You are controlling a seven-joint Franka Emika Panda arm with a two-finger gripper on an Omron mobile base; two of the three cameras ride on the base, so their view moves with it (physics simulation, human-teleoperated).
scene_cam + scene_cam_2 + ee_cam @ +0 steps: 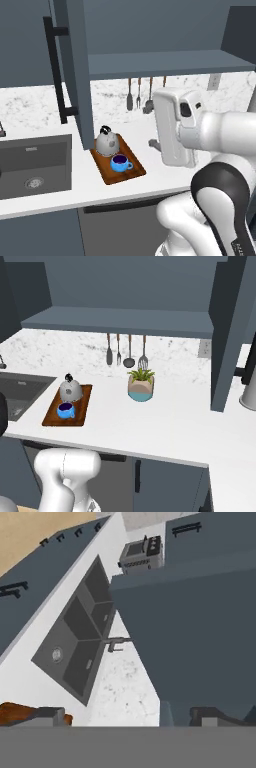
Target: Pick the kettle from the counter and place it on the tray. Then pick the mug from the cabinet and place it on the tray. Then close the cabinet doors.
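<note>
The reddish-brown tray [135, 170] [49, 417] lies on the white marble counter [160, 175] [165, 421], right of the sink. The grey kettle [106, 141] [70, 389] stands on the tray's far half. The blue mug [120, 163] [65, 410] sits on its near half. Both cabinet doors stand open: the left door [75, 75] with its black bar handle [55, 70], and the right door [227, 331]. The cabinet shelf [115, 321] is bare. My gripper [132, 716] is open and holds nothing. It hovers right of the tray, facing the left door [200, 627].
The dark sink [35, 165] [80, 642] with a faucet [117, 643] is left of the tray. A potted plant [140, 385] stands mid-counter. Utensils [125, 351] hang on the backsplash. A small grey appliance [142, 552] sits beyond the sink.
</note>
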